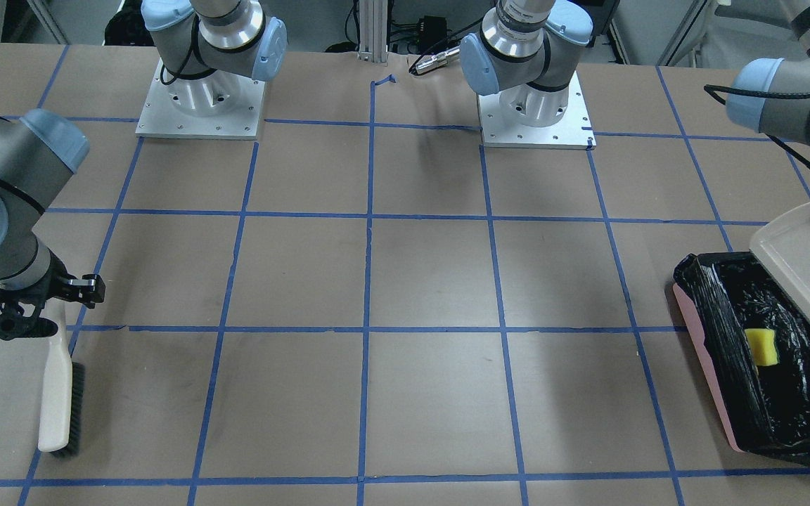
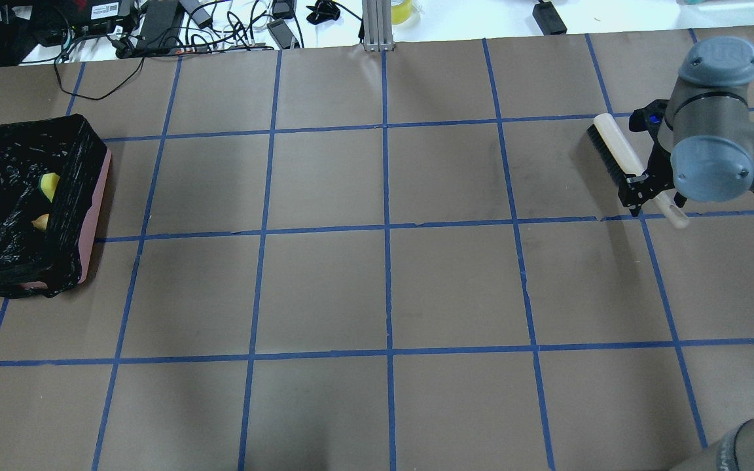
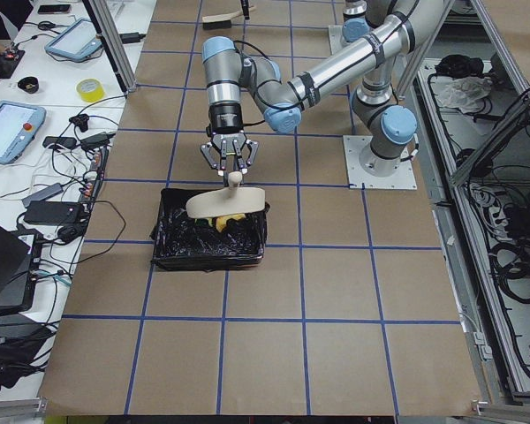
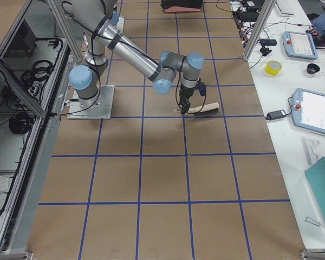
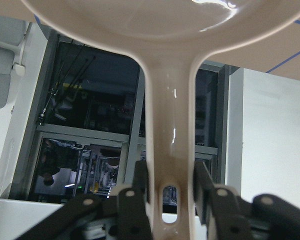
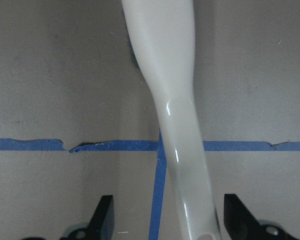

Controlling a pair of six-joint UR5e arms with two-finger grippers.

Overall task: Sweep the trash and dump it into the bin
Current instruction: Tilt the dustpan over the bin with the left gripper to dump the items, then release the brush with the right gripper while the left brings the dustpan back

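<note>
Front, bin: the pink bin [image 1: 704, 358] with its black liner [image 1: 728, 316] stands on the table [image 1: 433, 281], at the robot's left end.
Front, trash: a yellow wedge [image 1: 763, 348] lies inside the liner.
Front, dustpan: the dustpan [image 1: 806, 267] hangs tilted above the bin and covers part of it.
Front, brush: the brush [image 1: 57, 393] lies at the robot's right end, well apart from the bin.
Overhead, trash: the wedge and a golden-brown lump [image 2: 40, 222] lie near each other in the liner.
Left side, dustpan: it is tilted over the bin, handle upward.
Right side, brush: it lies flat on the table.
Left wrist, claw: the left gripper [image 5: 171, 187] is clamped on the dustpan's handle.
Right wrist, claw: the right gripper [image 6: 170, 220] is spread wide around the brush's handle, with a gap on each side.
</note>
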